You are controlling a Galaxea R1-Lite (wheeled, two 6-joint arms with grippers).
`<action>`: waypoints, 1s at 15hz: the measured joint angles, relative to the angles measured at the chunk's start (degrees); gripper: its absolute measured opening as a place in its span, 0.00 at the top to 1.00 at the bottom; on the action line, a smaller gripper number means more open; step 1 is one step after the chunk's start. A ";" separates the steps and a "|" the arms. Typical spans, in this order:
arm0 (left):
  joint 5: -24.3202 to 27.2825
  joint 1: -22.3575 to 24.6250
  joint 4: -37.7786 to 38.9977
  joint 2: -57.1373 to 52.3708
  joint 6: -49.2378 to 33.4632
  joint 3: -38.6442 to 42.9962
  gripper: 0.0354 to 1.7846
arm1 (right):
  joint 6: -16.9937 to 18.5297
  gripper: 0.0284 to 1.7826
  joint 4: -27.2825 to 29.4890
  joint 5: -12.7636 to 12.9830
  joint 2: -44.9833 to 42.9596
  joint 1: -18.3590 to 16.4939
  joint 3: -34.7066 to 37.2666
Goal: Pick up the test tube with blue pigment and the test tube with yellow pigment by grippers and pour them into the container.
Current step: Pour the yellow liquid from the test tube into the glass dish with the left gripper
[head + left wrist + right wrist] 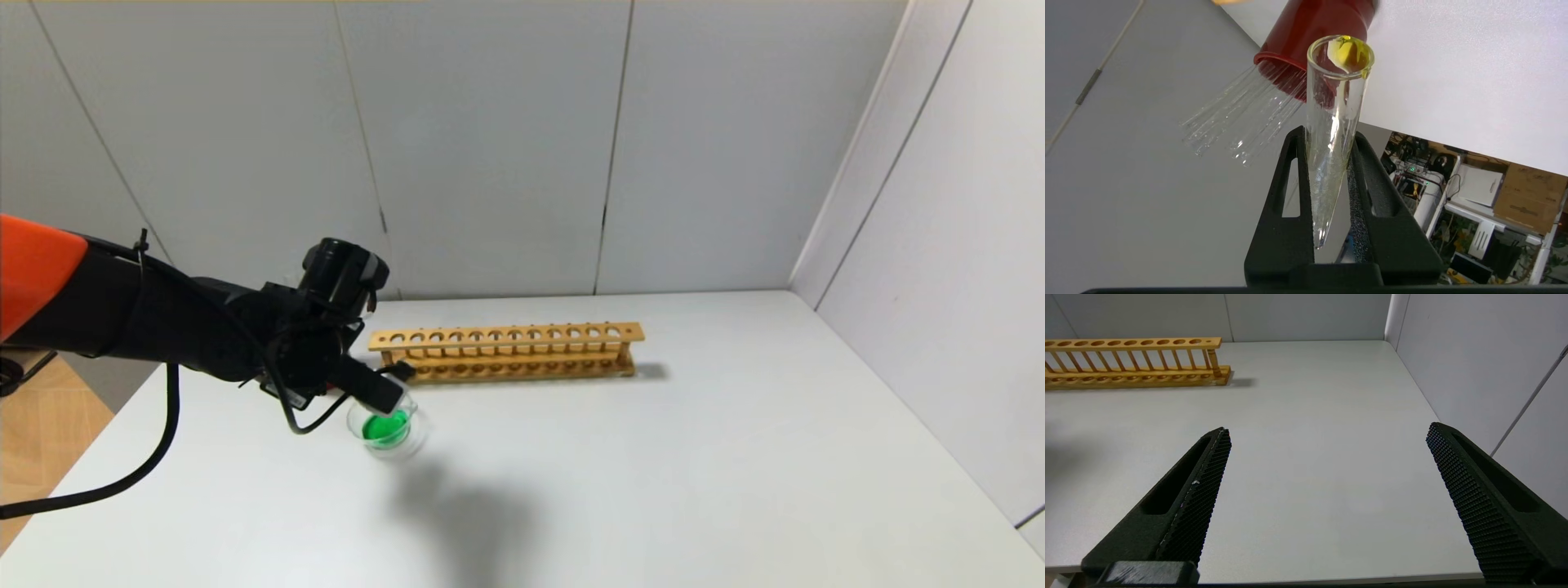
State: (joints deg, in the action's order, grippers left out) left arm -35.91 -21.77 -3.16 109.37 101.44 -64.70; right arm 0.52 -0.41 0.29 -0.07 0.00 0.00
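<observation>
Left gripper (pixel 1331 143) is clamped on the test tube with yellow pigment (pixel 1337 118), tipped mouth-down over the container (pixel 387 429), which sits at 7 o'clock from the wooden rack (pixel 506 353). Container liquid is green, so both pigments look poured; only yellow dregs remain. Right gripper (pixel 1327 465) is idle, jaws wide, holding nothing.

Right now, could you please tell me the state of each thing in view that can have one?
Left gripper: shut on the slim clear glass test tube, above the dish.
Test tube: tipped over, yellow drops at its mouth.
Low clear glass dish: upright, holds green liquid.
Right gripper: open, empty.
Wooden tube rack: upright, no tubes.
Dark red cup: holds thin glass rods.
</observation>
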 joint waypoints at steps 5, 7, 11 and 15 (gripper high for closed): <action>-2.10 -0.71 -0.59 -0.11 1.93 -0.68 0.85 | 0.02 0.02 0.00 0.00 0.00 0.00 0.00; -2.10 -0.94 -0.61 0.02 2.04 -0.46 0.85 | 0.00 0.02 0.00 0.00 0.00 0.00 0.00; -2.17 -1.54 -2.55 0.11 2.28 -0.16 0.85 | 0.00 0.02 0.00 -0.02 0.00 0.00 0.00; -3.72 -1.71 -4.74 0.18 4.32 -0.82 0.85 | 0.00 0.02 0.00 0.00 0.00 0.00 0.00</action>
State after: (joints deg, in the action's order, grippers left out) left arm -39.63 -23.48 -7.90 109.56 105.75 -65.51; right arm 0.52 -0.41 0.29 -0.07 0.00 0.00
